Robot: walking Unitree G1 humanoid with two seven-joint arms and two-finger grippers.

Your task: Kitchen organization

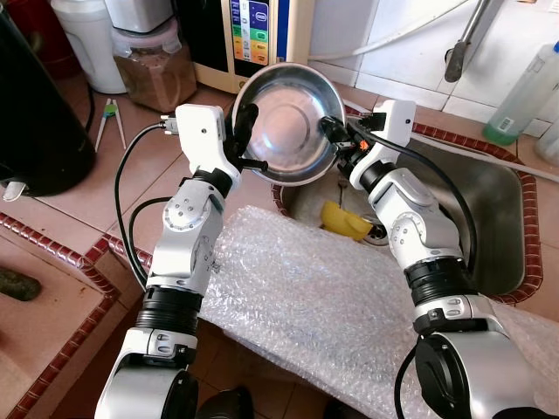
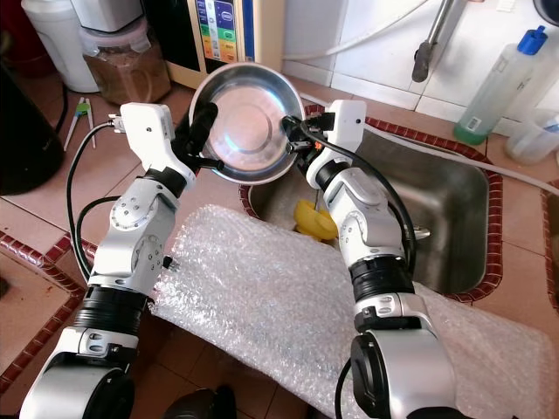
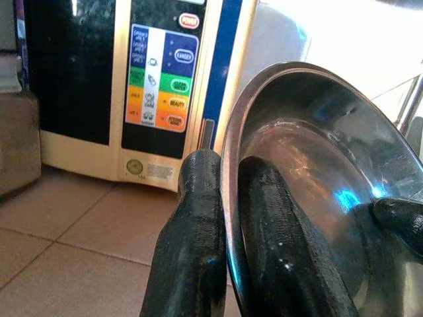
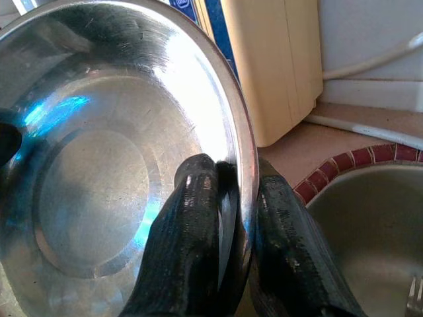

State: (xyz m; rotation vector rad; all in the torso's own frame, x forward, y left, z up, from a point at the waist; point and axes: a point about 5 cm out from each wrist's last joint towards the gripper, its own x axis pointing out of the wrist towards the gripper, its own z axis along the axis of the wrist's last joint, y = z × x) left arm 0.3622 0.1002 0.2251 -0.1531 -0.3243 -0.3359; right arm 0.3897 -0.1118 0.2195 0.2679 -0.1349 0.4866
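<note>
Bubble wrap: a translucent, dimpled sheet [image 1: 297, 297] lay nearest, draped over the front edge of the desk and the near rim of the sink.
Desk: terracotta-pink square tiles [image 1: 70, 201] with a dark red brick-pattern border.
Sink: a rectangular brushed-steel basin [image 1: 489, 218] sunk in the desk, with a yellow, curved object [image 1: 345, 220] lying on its floor near the drain.
Bowl: a round, shallow stainless-steel bowl [image 1: 286, 122], shiny and mirror-like with a flat circular base, was held tilted on edge above the desk at the sink's far left corner, its hollow facing the camera.
Left claw: the left claw [image 3: 228, 218] had its two ribbed black fingers closed over the bowl's thin rim, one finger outside, one inside.
Right claw: the right claw [image 4: 231, 224] pinched the opposite rim the same way, one finger inside the hollow and one behind.
Appliance: a cream, boxy machine [image 1: 253, 39] with a panel of coloured buttons stood just behind the bowl.
Jar: a clear container of brown contents with a pink lid [image 1: 157, 65] stood left of the appliance.
Bottle: a clear plastic bottle [image 2: 502, 83] with a blue cap stood at the far right by the white tiled wall.
</note>
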